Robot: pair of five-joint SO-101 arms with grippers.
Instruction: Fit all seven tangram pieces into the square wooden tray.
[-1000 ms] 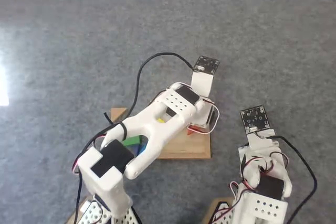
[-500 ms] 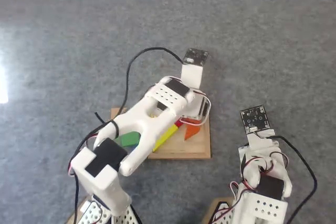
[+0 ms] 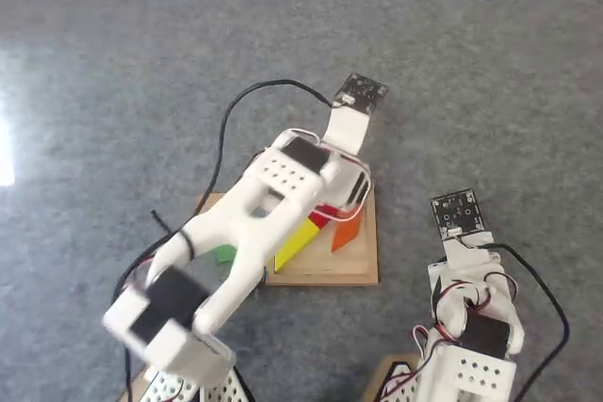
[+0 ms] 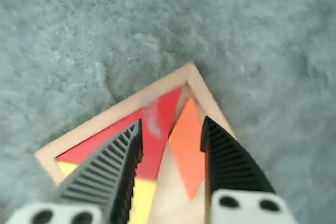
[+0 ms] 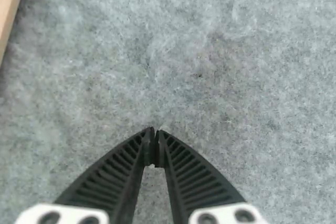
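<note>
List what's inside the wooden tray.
Inside the tray: a red piece, orange piece and yellow piece. The left arm covers the rest; other pieces cannot be told.

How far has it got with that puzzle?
Partly done. Red, orange and yellow pieces lie in the tray. Nothing is in hand: the left arm's fingers hang open above the tray's corner, the right arm's fingers are shut over the grey mat. Bare wood beside the orange piece needs filling, and the arm hides the rest, so I can't count all seven.
</note>
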